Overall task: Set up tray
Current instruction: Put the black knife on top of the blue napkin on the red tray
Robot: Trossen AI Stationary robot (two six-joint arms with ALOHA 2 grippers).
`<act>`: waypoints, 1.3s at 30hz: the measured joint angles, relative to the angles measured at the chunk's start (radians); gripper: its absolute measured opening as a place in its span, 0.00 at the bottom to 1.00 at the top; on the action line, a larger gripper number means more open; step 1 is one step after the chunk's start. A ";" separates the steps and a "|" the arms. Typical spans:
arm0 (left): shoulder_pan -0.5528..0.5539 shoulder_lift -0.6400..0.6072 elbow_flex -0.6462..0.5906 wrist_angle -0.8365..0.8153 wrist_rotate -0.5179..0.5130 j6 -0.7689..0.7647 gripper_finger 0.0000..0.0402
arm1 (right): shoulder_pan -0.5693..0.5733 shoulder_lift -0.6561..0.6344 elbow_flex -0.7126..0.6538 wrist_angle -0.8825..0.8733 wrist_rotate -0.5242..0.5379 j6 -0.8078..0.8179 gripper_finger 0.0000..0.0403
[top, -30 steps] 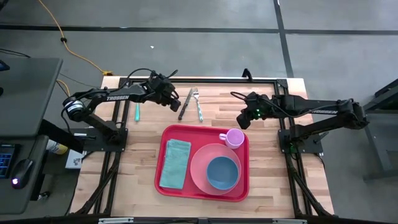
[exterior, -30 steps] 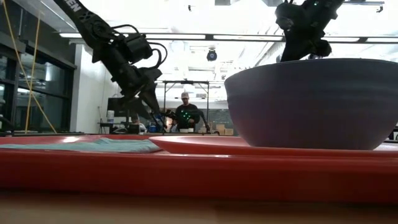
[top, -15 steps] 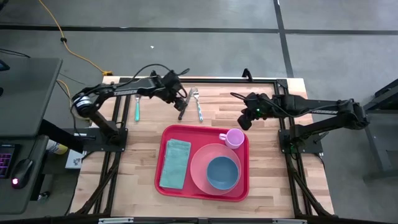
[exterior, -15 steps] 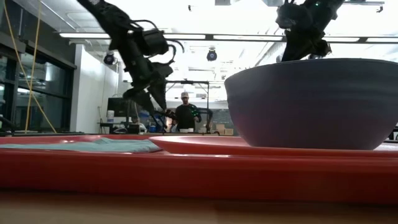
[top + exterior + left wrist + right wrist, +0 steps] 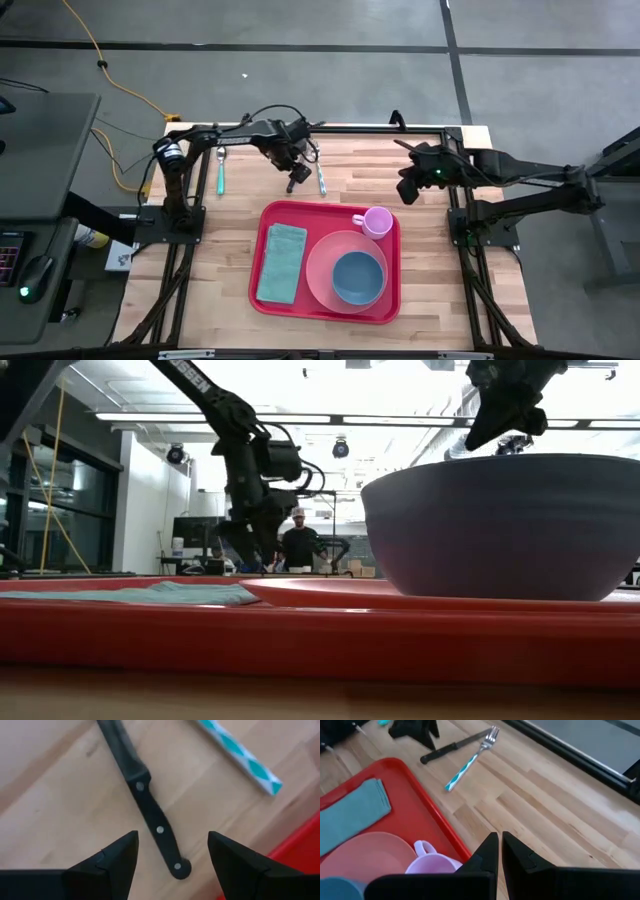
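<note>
1. Having turned and dipped slightly above the table [image 5: 420, 290], left end effector [image 5: 172, 851] now poised spread wide over knife [image 5: 150, 822].
2. Right end effector [image 5: 500, 851] shut, empty, off to the right.
3. Tray [image 5: 262, 285] mid-table; cutlery not yet added.

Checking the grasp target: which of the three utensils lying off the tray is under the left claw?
The black-handled knife: its handle lies between the open left claw fingers. The teal-handled fork lies beside it; the teal spoon lies farther away.
</note>
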 joint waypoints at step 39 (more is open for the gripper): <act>-0.088 0.131 0.025 -0.036 -0.104 -0.097 0.60 | 0.000 -0.024 0.000 -0.004 -0.028 -0.089 0.00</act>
